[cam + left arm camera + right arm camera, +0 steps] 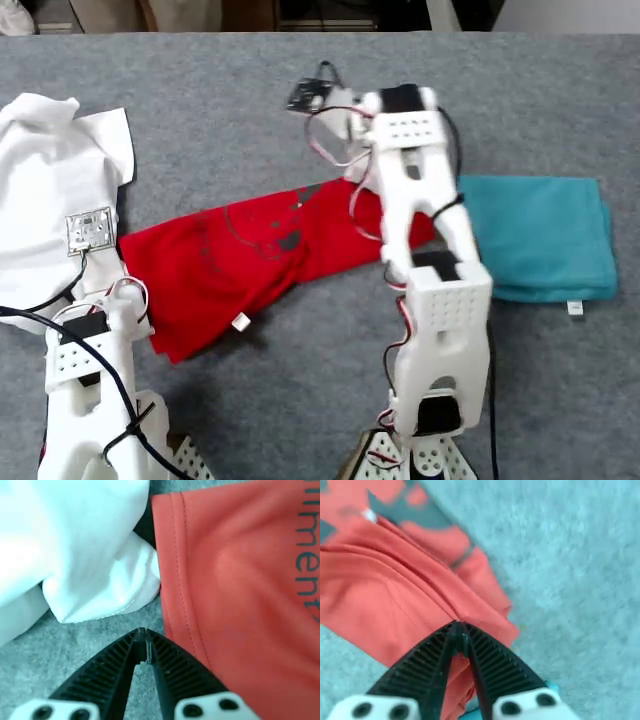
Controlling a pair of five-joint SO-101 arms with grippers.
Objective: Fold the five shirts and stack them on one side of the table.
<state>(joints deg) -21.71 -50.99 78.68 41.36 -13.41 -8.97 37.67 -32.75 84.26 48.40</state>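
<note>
Red shirt [222, 265] lies crumpled across grey felt table [200, 80].

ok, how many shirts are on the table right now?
3 in the high view: a white shirt crumpled at the left, a red shirt spread across the middle, and a folded teal shirt at the right. The white heap may hide more.

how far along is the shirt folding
One teal shirt lies folded at one side of the table. In hand: the red shirt is stretched out mid-table, the right gripper shut on its edge, the left gripper shut beside it. Still to do: finishing red, plus the unfolded white pile.
</note>
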